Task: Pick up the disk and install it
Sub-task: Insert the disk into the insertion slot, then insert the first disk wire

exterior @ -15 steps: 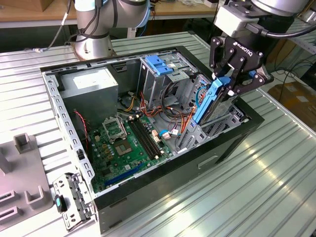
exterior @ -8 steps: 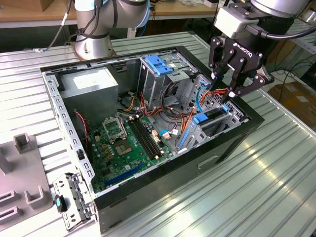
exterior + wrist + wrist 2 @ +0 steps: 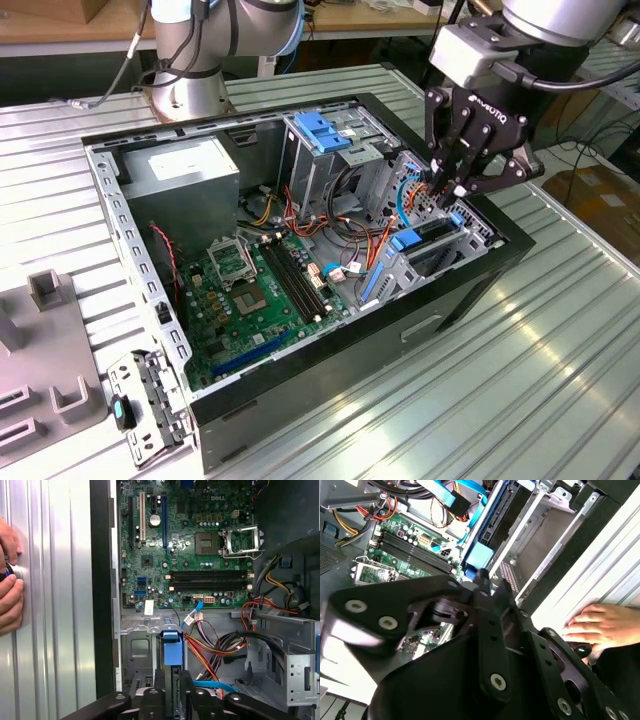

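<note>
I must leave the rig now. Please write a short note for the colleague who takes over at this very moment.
Tool: at the top of the open computer case, right at the disk; whether it grips cannot be told.
Disk: on edge in the drive bay, blue tab toward the motherboard.
Done: the disk is in the bay.
Left: full seating cannot be confirmed from these views.
Caution: a person's hand rests on the table beside the case.
</note>
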`<state>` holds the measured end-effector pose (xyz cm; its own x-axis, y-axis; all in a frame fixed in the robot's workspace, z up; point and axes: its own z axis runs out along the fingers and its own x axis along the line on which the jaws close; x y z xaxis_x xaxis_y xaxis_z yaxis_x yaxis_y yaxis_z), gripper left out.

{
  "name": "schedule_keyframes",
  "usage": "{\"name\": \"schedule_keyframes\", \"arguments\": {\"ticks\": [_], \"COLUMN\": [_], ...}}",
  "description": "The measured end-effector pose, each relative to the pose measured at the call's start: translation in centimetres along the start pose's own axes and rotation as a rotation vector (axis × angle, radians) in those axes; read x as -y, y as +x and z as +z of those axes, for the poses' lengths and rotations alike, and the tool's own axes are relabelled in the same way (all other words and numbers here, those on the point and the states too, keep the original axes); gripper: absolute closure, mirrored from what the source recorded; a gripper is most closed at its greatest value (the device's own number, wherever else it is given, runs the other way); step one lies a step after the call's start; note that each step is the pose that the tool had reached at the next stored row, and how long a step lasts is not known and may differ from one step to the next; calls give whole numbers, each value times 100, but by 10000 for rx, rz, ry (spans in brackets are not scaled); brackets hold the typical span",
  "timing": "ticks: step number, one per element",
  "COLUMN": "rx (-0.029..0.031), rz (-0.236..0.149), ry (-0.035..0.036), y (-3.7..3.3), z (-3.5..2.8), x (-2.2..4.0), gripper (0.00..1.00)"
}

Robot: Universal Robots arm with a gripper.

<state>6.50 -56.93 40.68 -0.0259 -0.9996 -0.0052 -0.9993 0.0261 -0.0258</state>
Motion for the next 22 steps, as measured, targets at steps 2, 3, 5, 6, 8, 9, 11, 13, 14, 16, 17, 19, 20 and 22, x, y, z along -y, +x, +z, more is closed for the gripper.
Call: {"name": "schedule_keyframes", "arguments": {"ticks": [2,3,5,6,8,9,11,13,14,16,17,19,20,22], "rx": [1,1,0,0,-2,-1,0,1,2,1,2,2,2,3], "rz": [1,0,0,0,-2,-1,-1,-1,-1,-1,-1,0,-1,-1], "ry": [0,0,3,15,27,32,40,50,55,68,75,87,91,99], "y": [5,8,10,9,9,10,10,10,10,10,10,10,10,10], "z": [36,57,92,98,97,98,98,99,99,99,99,99,99,99], "x": [0,1,1,2,2,2,2,2,2,2,1,1,2,1], "gripper": [82,88,89,89,89,89,89,89,89,89,89,89,89,89]}}
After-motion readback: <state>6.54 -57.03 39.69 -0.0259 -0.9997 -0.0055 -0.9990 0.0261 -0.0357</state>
